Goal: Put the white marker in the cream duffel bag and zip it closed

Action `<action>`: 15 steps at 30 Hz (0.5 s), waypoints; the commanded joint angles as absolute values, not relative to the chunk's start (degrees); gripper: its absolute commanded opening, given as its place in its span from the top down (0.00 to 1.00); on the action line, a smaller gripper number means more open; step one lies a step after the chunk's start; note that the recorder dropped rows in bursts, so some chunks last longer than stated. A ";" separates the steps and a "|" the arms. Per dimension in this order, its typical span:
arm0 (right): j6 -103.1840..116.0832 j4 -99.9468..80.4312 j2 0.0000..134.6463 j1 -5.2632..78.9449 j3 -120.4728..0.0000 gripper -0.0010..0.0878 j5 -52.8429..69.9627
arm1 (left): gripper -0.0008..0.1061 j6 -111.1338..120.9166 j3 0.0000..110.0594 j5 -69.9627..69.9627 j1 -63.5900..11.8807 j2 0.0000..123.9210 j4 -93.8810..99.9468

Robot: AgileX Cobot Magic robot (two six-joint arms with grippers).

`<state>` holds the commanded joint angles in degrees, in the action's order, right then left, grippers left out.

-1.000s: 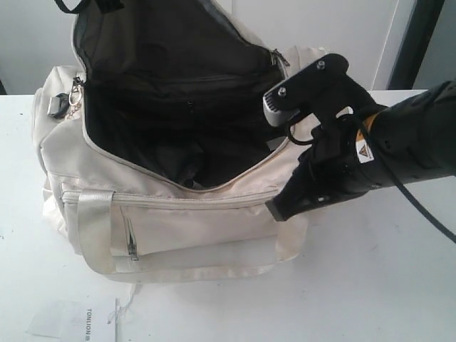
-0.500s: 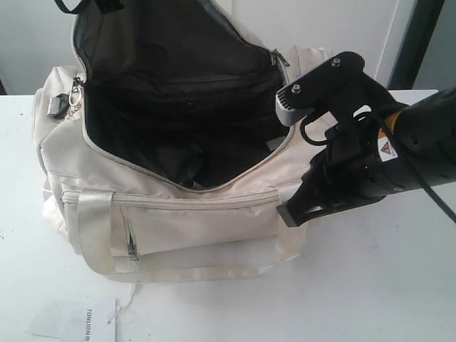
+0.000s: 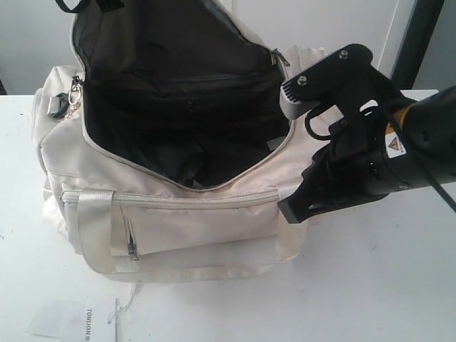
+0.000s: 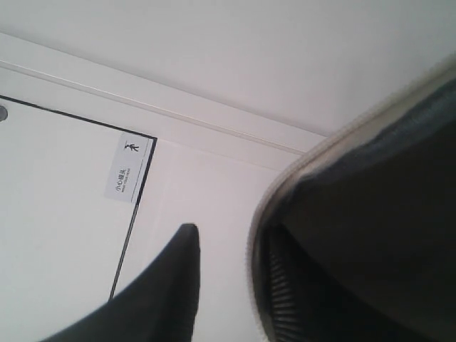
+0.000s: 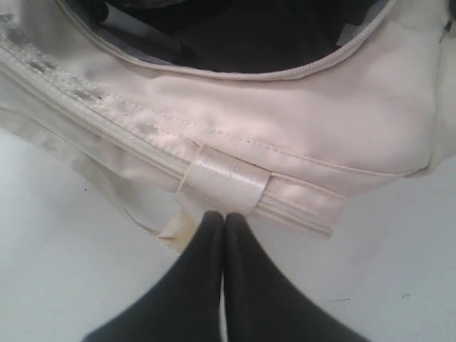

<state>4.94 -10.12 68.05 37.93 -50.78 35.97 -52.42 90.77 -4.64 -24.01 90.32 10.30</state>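
– Two fingers pressed flat together with nothing between them: the right gripper (image 5: 224,218) is closed and empty, its tips just short of a webbing handle loop (image 5: 224,182) on the cream duffel bag (image 3: 192,228).

– Has it moved?

– Yes. Over the last second it has slid only slightly toward the right edge of the exterior view, and it still sits at the bag's right end.

– And the white marker (image 5: 139,34)?

– Inside. The right wrist view shows its pale barrel and dark cap lying on the black lining just past the rim of the opening. I can't pick it out in the exterior view.

– So the first half looks done.

– I'd judge so. The zip is what remains: the top flap (image 3: 164,43) stands raised at the upper middle of the frame and the mouth gapes wide.

– What about the left gripper (image 4: 228,242)?

– One dark finger shows beside the flap's edge. Whether it grips the flap, I cannot tell.
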 joint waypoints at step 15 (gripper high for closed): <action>4.94 -10.12 68.05 37.93 -50.78 0.99 35.97 | 0.99 -52.23 90.77 -3.19 -24.01 90.32 10.30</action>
<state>4.94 -10.12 68.05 37.93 -50.78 35.97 -52.23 90.77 -3.19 -24.01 90.32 10.30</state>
